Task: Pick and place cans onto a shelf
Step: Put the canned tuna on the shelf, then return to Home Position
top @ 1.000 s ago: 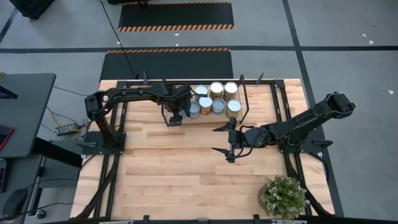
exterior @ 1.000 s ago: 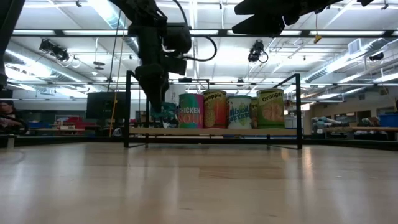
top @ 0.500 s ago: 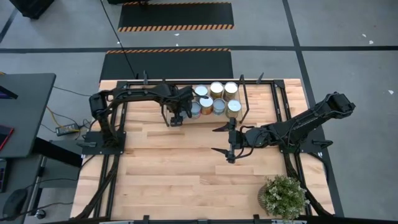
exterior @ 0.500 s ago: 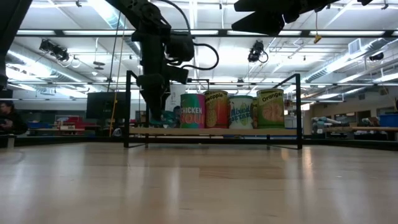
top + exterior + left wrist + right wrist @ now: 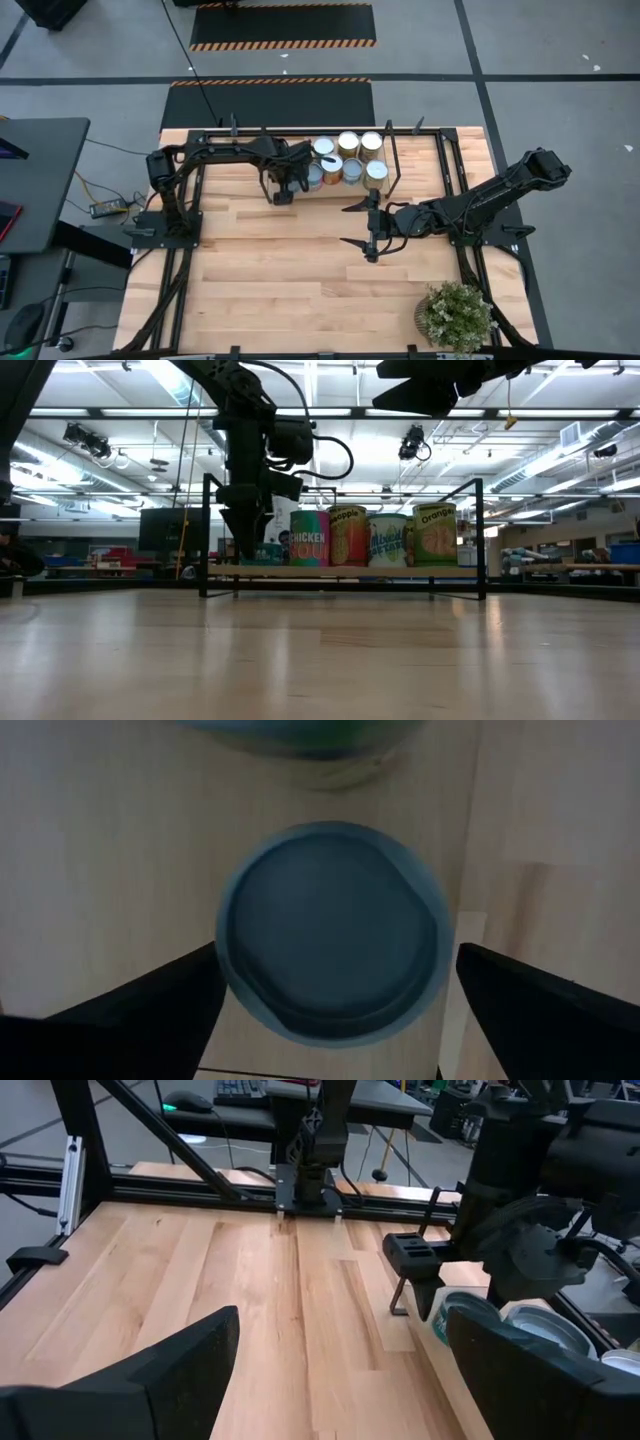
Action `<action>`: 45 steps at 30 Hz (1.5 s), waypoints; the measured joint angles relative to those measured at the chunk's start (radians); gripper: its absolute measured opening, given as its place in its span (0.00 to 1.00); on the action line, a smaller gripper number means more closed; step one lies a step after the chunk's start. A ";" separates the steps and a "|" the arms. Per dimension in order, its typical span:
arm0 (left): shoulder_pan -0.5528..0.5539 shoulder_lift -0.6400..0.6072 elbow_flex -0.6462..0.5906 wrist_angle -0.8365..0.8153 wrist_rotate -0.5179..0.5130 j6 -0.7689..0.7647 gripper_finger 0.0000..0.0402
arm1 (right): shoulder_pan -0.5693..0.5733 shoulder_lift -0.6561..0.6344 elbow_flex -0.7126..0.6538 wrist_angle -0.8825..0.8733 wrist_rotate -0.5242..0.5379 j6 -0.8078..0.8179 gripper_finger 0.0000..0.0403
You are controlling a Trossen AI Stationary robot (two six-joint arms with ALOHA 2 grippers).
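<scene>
- Left gripper [image 5: 284,190], upper centre of the high view, spread wide around a low can [image 5: 333,930], fingers clear of it.
- The can sits on the shelf [image 5: 340,571] with seven others.
- Right gripper [image 5: 366,232], mid-frame, open and empty.

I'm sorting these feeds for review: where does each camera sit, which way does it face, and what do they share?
High view: overhead, straight down; both arms, cans on the shelf.
Low view: table height, level toward the shelf; left arm above it.
Left wrist view: down on a can lid, open left end effector astride it.
Right wrist view: across the table; open right end effector.
Shared: the left end effector's can appears in every view.
</scene>
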 joint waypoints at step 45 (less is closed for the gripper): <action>-0.244 -0.266 0.225 -0.034 0.114 -0.146 0.98 | -0.019 -0.042 -0.078 0.072 -0.130 0.023 0.90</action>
